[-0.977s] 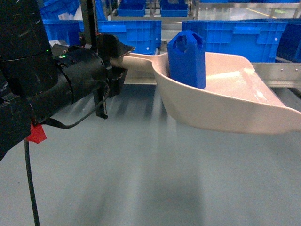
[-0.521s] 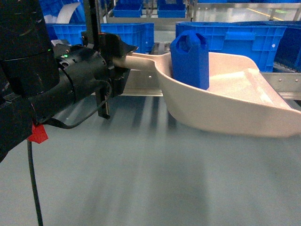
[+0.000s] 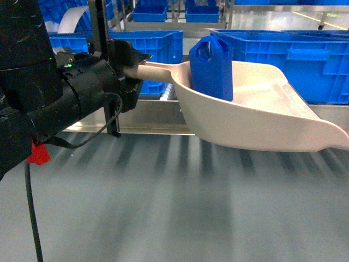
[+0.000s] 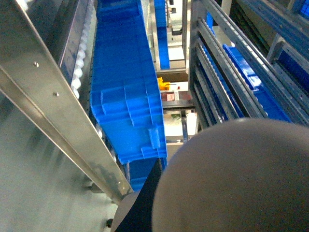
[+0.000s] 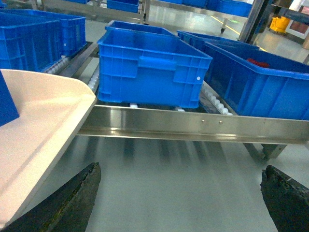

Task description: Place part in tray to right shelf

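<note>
Head view: left hand [image 3: 130,68] clamped on handle of tray [image 3: 262,117]; part [image 3: 211,66] upright in tray's near-left end, long axis running vertically.

Left wrist view: left shelf rail close, hand hidden.

Right wrist view: right hand [image 5: 178,193] spread apart, empty, crates [image 5: 152,67] beyond rail.

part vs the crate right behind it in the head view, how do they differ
The part is small, narrow and upright, standing in the tray; the crate is far bigger, wide and low, sitting on the shelf. The part has looped holes at its top; the crate has ribbed walls and a rim. The part is carried clear of the shelf by the left gripper. Both are bright blue plastic.
</note>
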